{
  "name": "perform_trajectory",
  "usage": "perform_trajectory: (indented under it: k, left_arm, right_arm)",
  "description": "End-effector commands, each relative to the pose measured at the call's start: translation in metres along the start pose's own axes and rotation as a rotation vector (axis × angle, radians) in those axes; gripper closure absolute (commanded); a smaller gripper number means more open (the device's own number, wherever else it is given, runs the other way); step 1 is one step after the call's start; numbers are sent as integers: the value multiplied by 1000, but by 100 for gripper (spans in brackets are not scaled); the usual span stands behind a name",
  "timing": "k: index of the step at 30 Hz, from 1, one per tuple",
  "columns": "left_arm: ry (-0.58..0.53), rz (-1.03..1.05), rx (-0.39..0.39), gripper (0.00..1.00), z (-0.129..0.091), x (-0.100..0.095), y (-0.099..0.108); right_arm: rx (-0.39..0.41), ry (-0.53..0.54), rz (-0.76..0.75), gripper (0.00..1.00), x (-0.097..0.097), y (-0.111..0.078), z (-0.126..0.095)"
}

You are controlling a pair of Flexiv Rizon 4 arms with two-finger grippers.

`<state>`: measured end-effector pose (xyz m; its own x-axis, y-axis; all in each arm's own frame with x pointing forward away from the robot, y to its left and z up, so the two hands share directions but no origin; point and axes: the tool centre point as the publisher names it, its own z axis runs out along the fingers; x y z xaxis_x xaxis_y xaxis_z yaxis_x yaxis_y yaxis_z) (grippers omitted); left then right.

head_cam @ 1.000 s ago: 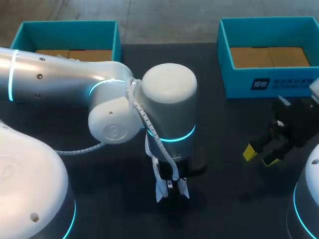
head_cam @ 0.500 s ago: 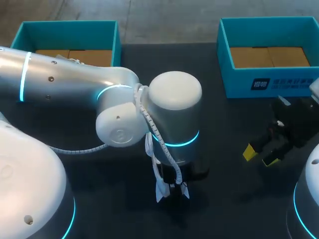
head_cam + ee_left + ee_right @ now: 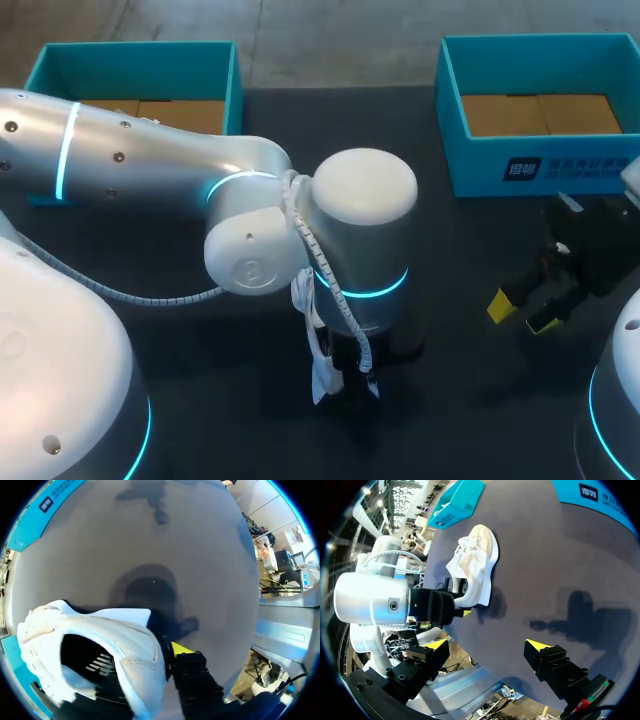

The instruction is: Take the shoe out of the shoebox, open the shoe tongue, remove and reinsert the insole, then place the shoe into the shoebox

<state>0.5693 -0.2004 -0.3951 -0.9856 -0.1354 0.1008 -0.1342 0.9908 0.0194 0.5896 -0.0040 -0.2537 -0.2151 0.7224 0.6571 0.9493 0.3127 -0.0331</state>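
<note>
Shoe (image 3: 475, 570) held by its heel between the fingers of the left claw (image 3: 150, 670), toe ahead of them, above the middle of the table (image 3: 450, 250); right claw (image 3: 486, 645) well apart to its right; left box (image 3: 135, 60) and right box (image 3: 540, 170) behind the claws, at the far corners.

White shoe (image 3: 107, 645) in left pincer (image 3: 145, 660)

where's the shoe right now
In the right wrist view the white shoe is held at its heel by the left gripper, near the table's middle.
</note>
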Motion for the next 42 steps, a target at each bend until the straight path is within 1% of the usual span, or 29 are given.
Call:
perform_trajectory:
  k: [1,14,19,26,31,35,42]
  left_arm:
    - [3,-3,-2,100,4,-3,-1]
    - [9,-15,17,100,-1,-7,7]
    - [3,-19,22,100,-7,-10,10]
    - [-2,-14,29,100,-22,-16,16]
    - [0,-17,14,100,-32,-23,20]
    - [4,-15,7,100,-41,-30,24]
    - [15,-2,6,100,-65,-47,36]
  right_arm:
    - [-1,-3,2,0,0,-1,1]
    - [-1,-3,2,0,0,-1,1]
    - [-1,-3,2,0,0,-1,1]
    - [-1,-3,2,0,0,-1,1]
    - [-1,-3,2,0,0,-1,1]
    - [-1,-3,2,0,0,-1,1]
    - [-1,-3,2,0,0,-1,1]
